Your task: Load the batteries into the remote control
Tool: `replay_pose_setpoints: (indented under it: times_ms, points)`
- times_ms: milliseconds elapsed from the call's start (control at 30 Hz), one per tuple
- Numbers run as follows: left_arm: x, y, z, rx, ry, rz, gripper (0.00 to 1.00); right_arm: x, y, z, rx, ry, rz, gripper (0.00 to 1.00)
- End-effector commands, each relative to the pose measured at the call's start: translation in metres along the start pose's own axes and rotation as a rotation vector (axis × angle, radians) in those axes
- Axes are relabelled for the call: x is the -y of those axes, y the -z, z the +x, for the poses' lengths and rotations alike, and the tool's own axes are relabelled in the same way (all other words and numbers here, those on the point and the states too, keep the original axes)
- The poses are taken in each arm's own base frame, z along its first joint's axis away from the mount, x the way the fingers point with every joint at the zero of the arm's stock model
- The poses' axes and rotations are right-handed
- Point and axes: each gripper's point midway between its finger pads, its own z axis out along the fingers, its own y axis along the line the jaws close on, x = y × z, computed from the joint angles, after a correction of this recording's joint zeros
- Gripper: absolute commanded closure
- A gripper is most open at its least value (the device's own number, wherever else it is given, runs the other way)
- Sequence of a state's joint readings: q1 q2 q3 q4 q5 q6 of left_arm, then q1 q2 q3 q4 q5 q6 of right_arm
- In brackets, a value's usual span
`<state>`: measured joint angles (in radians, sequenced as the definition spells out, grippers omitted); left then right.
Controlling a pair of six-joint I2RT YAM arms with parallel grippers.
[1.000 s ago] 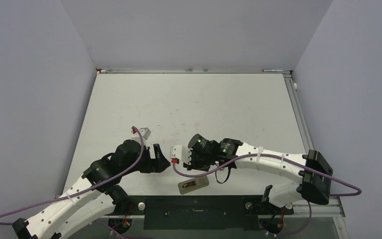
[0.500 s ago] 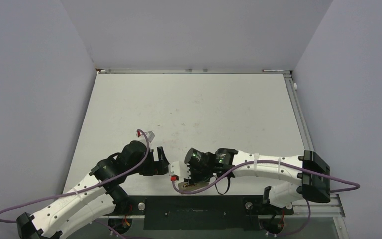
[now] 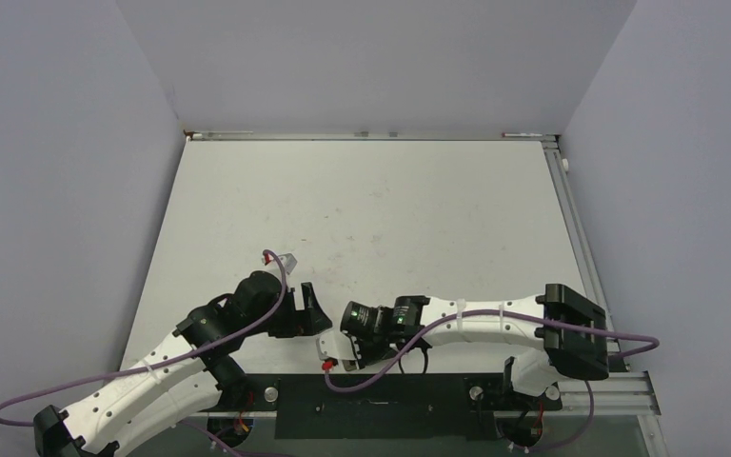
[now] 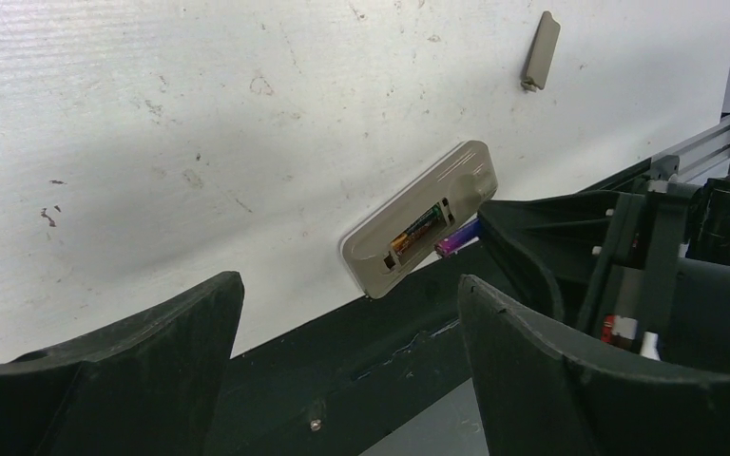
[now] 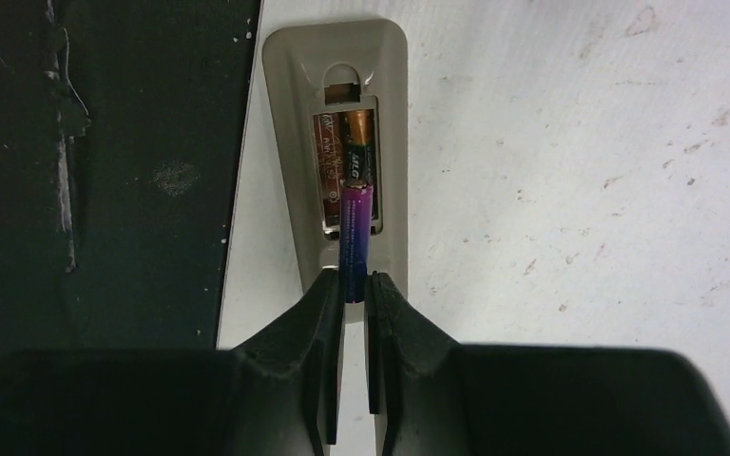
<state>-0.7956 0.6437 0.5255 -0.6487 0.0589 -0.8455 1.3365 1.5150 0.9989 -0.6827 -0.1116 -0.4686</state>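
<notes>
- The black rail (image 3: 371, 392) runs along the near edge of the desk (image 5: 580, 190), and the remote control (image 5: 285, 114) lies just beside it, back up, with its battery recess uncovered.
- The right tool (image 5: 354, 285) is pinched almost fully closed on the purple battery (image 5: 355, 233), gripping its near end between both fingertips.
- The free end of the purple battery points away from the tool and reaches over the near end of the recess. Whether it touches the remote control there cannot be told.
- The gold battery (image 5: 359, 147) lies flat inside the recess, in line with the purple battery and just beyond its tip.
- The gold battery carries light lettering on a dark band, too small to read. The markings in the empty slot beside it are also unreadable.
- The left tool (image 4: 350, 285) is spread wide and holds nothing. It hovers near the remote control with its fingers well apart from it.
- A second ago the right tool hung farther up the desk and the remote control lay uncovered in the top view. The right arm has since swung down toward the near edge and now hides it there.
- The left tool has shifted only slightly.
- Farther up the desk, well apart from both tools, lies a small grey cover piece (image 4: 540, 49).
</notes>
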Motion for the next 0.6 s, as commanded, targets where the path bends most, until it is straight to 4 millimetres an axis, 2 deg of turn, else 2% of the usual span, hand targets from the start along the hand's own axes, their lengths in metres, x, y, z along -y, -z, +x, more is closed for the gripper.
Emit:
replay_pose_setpoints:
  times_ms: [0,567]
  points:
    - [0.0116,0.0014,-0.0091,0.035,0.024,0.043,0.19,0.0059,-0.0042,-0.0021,-0.03,0.073,0.012,0.91]
    - [0.0096,0.0,-0.0084,0.035,0.029,0.037,0.18,0.0013,-0.0114,-0.0054,-0.055,0.156,-0.005,0.9]
